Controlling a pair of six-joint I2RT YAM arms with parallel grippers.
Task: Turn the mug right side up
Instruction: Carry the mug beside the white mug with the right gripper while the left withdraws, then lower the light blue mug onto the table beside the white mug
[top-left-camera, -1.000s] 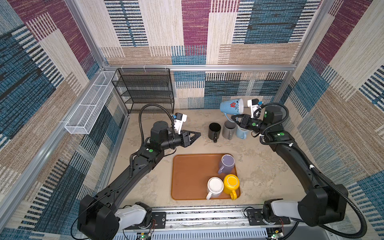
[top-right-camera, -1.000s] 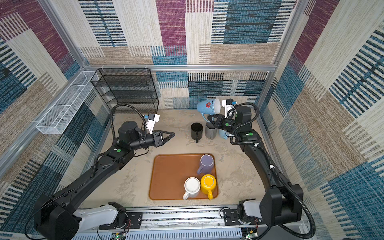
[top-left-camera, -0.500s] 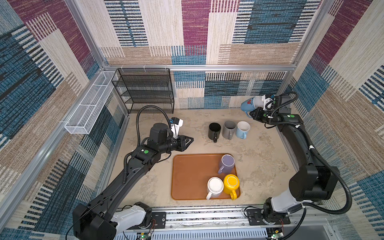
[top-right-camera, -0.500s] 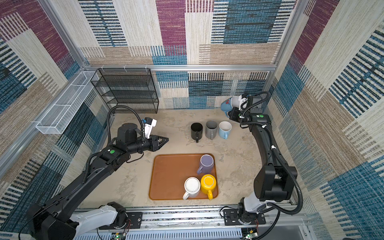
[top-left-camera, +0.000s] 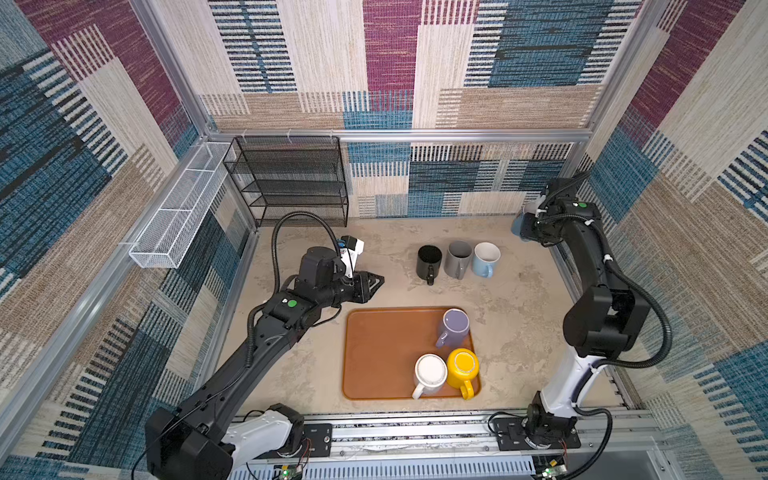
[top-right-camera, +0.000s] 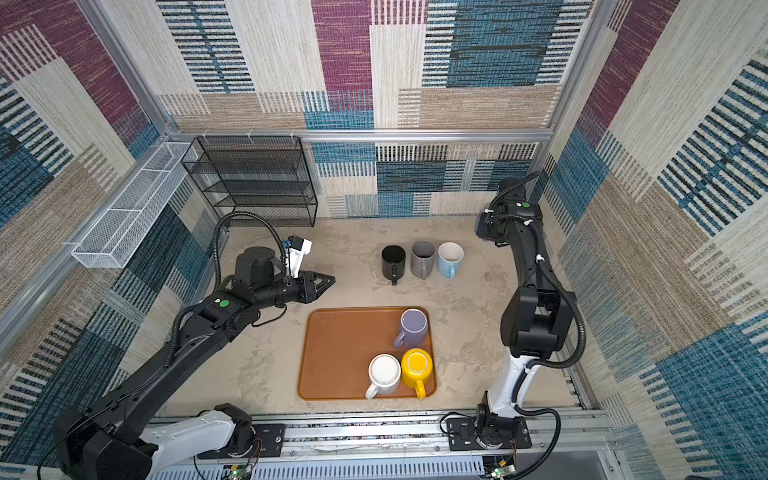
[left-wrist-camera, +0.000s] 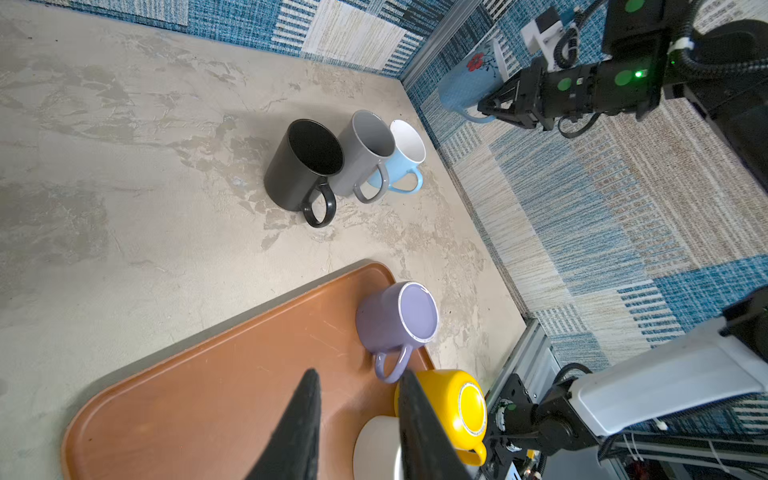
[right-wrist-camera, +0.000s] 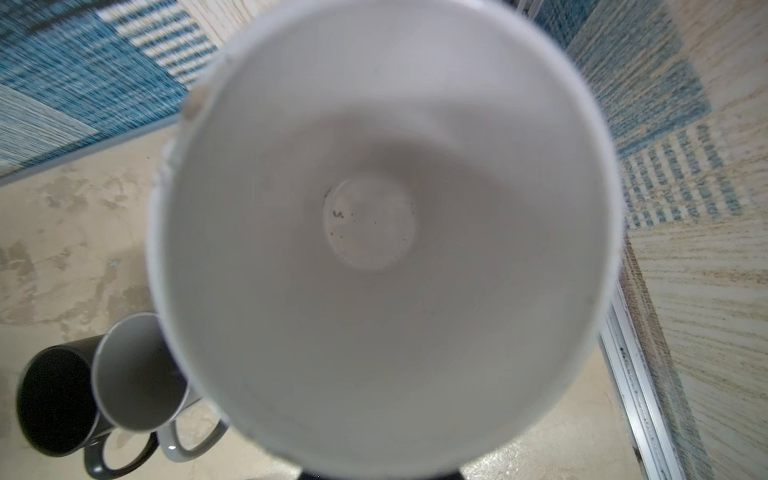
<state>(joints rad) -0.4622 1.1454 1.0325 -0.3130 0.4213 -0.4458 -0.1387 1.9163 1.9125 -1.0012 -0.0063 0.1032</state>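
No word, brand or number can be read on anything here. The mug (left-wrist-camera: 467, 83) bears a red flower (left-wrist-camera: 477, 63) but no lettering. Blank green dots mark the left arm (top-left-camera: 292, 303) and the right arm (top-left-camera: 583, 204), and a small green light (left-wrist-camera: 638, 74) glows on the right one.

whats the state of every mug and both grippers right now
black mug, upright on table
grey mug, upright on table
light blue mug, upright on table
purple mug, upside down on tray
white mug, upside down on tray
yellow mug, upside down on tray
floral mug, in the air, tilted
left gripper, open, empty
right gripper, shut on floral mug
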